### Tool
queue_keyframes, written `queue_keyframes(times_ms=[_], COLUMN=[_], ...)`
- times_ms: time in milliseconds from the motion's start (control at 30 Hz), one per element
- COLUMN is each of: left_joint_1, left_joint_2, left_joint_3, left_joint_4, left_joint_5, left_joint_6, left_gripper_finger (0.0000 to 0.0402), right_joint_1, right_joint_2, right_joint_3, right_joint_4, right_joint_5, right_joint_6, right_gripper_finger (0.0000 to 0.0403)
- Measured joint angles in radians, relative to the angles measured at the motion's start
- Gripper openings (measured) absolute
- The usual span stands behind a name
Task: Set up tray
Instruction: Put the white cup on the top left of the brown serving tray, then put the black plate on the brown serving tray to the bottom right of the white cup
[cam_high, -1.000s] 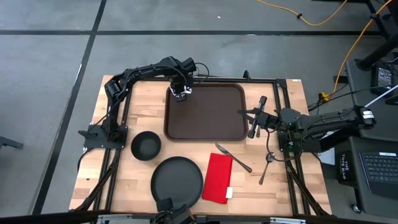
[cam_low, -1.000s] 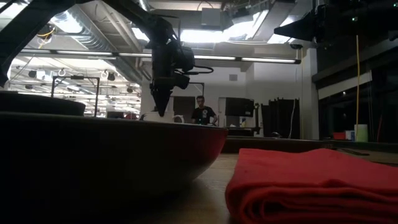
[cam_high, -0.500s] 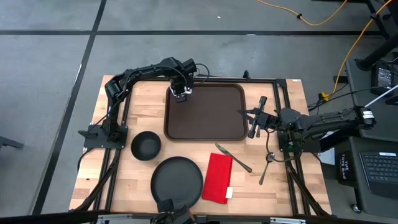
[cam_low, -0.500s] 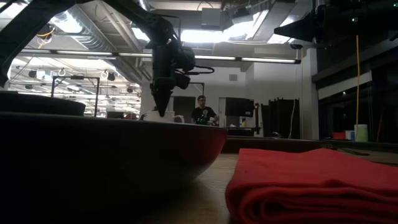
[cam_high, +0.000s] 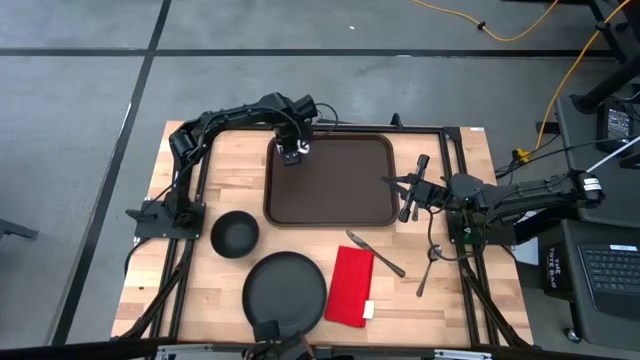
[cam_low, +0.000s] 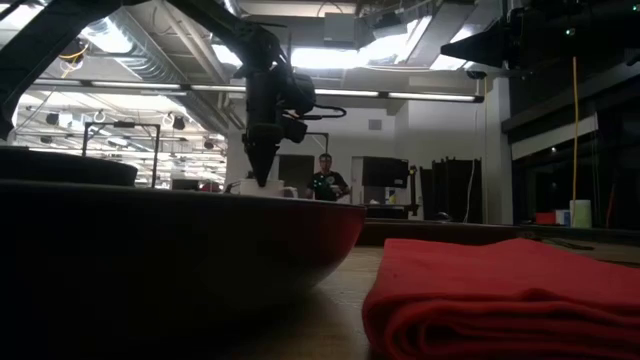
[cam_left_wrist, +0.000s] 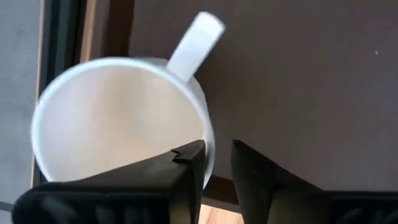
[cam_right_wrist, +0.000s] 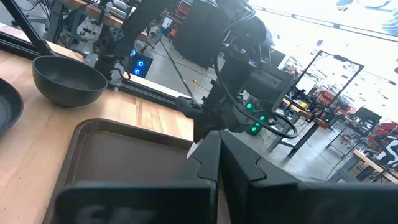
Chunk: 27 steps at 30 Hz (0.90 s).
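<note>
Since 1 second ago, left gripper (cam_high: 292, 153) has drifted slightly along the tray's far left corner and its fingers have begun to part. Fingers (cam_left_wrist: 186, 165) now stand narrowly apart astride the rim of a white mug (cam_left_wrist: 118, 118); whether they grip or have let go, cannot tell. Mug sits upright on the tray (cam_high: 340, 195), handle pointing toward tray centre.

Right gripper (cam_high: 410, 190) hangs just beside the tray's right edge, fingers pressed together, holding nothing.

Tray lies flat at the table's far middle. Judgement: stiff, light, smooth and probably slippery; take hold at the raised rim, on a long edge. Mug likely ceramic, so fragile; lift by rim or handle.

Wooden table (cam_high: 230, 160) also carries 1 bowl (cam_high: 235, 234), 1 black plate (cam_high: 285, 290), 1 red napkin (cam_high: 350, 285), 1 knife (cam_high: 375, 253), 1 spoon (cam_high: 428, 268). Beyond: grey floor, yellow cable, workshop; 1 person (cam_low: 322, 183) stands far off.
</note>
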Motion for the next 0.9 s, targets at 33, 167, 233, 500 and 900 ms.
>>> queue_keyframes(times_ms=[33,167,233,500,900], left_joint_1=[0.000,0.000,0.000,-0.001,-0.006], left_joint_2=[0.000,0.000,0.000,0.000,-0.061], left_joint_3=[0.007,0.050,0.075,0.166,0.271], left_joint_4=[0.001,0.001,0.003,-0.090,-0.283], left_joint_5=[0.000,0.000,0.000,-0.059,-0.055], left_joint_6=[-0.001,-0.006,-0.015,-0.019,-0.102], left_gripper_finger=[0.0076,0.0089,0.0095,0.0117,0.0111], right_joint_1=[0.000,0.000,0.000,0.000,0.000], right_joint_2=[0.000,0.000,0.000,0.000,0.000], right_joint_3=[0.000,0.000,0.000,0.000,0.000], right_joint_4=[0.000,0.000,0.000,-0.001,-0.026], right_joint_5=[0.000,0.000,0.000,0.000,0.000], right_joint_6=[0.000,0.000,0.000,0.000,0.006], right_gripper_finger=[0.0013,0.0013,0.0013,0.0013,0.0013])
